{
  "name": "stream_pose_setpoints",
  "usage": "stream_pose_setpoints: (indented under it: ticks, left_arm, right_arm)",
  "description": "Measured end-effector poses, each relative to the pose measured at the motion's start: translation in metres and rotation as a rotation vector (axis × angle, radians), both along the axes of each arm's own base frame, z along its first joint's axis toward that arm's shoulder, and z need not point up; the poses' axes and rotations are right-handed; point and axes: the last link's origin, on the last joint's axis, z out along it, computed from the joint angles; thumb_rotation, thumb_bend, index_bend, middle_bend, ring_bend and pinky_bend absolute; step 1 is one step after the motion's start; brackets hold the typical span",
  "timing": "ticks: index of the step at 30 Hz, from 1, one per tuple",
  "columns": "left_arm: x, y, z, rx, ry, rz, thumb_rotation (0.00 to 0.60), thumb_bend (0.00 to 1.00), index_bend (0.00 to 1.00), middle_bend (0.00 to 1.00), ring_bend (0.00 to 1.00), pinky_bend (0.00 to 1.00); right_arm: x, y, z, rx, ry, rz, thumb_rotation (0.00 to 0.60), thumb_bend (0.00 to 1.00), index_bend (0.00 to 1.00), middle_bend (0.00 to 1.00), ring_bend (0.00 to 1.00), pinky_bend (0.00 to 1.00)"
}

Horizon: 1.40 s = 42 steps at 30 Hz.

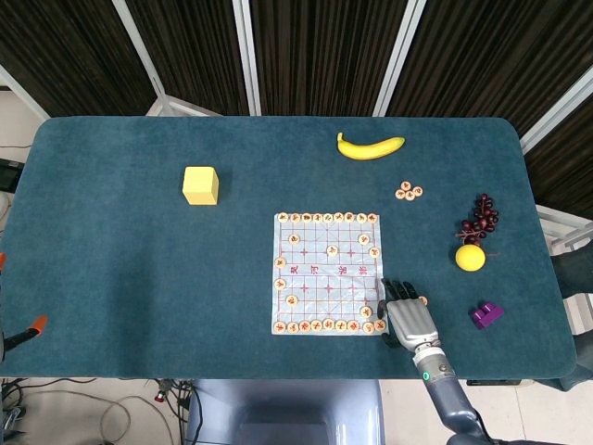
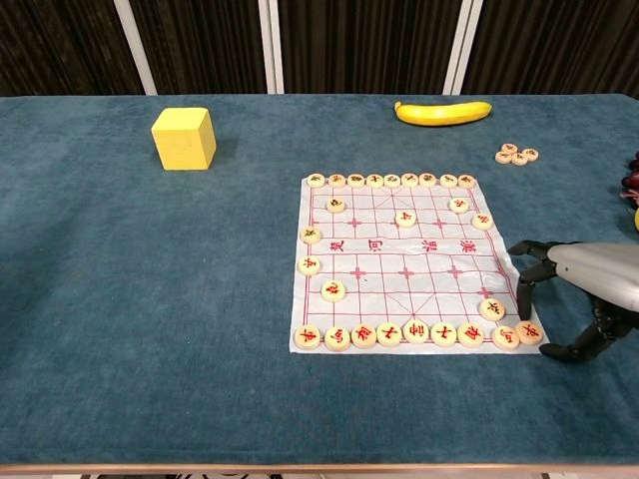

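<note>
A white paper chess board (image 1: 326,273) (image 2: 409,259) lies on the blue table, with round wooden pieces along its edges. My right hand (image 1: 408,315) (image 2: 584,289) stands at the board's near right corner, palm down, fingers spread and arched. Its fingertips (image 2: 521,311) come down at the board's right edge, just above the corner piece (image 2: 529,332) (image 1: 380,325). Nothing is in its grasp. One loose piece (image 1: 422,300) lies on the cloth close to the hand's right side. My left hand shows only at the left edge of the head view.
A banana (image 1: 371,146) (image 2: 443,112) lies at the far edge and a yellow cube (image 1: 200,184) (image 2: 185,138) at the left. A small pile of pieces (image 1: 409,192) (image 2: 516,154), dark grapes (image 1: 479,219), a yellow ball (image 1: 470,257) and a purple block (image 1: 485,314) sit at the right.
</note>
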Motion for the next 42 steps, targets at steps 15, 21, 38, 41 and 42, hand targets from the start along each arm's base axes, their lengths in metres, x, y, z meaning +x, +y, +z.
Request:
stream_pose_setpoints:
  ticks: [15, 21, 38, 41, 42]
  left_arm:
    - [0.0000, 0.0001, -0.0001, 0.000, 0.001, 0.000, 0.600, 0.04, 0.05, 0.00, 0.00, 0.07]
    - [0.0001, 0.0001, -0.0001, 0.001, 0.002, 0.000, 0.600, 0.04, 0.05, 0.00, 0.00, 0.07]
    - [0.0004, 0.0002, -0.0009, -0.001, 0.003, -0.001, 0.600, 0.04, 0.05, 0.00, 0.00, 0.07]
    - [0.0004, 0.0004, -0.0012, -0.002, 0.003, 0.000, 0.600, 0.04, 0.05, 0.00, 0.00, 0.07]
    - [0.0004, 0.0004, -0.0012, -0.002, 0.003, 0.000, 0.600, 0.04, 0.05, 0.00, 0.00, 0.07]
  right_arm:
    - [0.0019, -0.0025, -0.0031, 0.004, 0.006, -0.002, 0.600, 0.37, 0.49, 0.00, 0.00, 0.06]
    - [0.0017, -0.0036, -0.0042, 0.004, 0.004, -0.009, 0.600, 0.37, 0.50, 0.00, 0.00, 0.06]
    - [0.0044, -0.0047, -0.0028, 0.000, 0.005, -0.003, 0.600, 0.37, 0.54, 0.00, 0.00, 0.07]
    - [0.0048, -0.0060, -0.0019, -0.003, 0.004, -0.004, 0.600, 0.37, 0.54, 0.00, 0.00, 0.07]
    - [0.0049, -0.0064, -0.0016, -0.004, 0.004, -0.004, 0.600, 0.37, 0.54, 0.00, 0.00, 0.07]
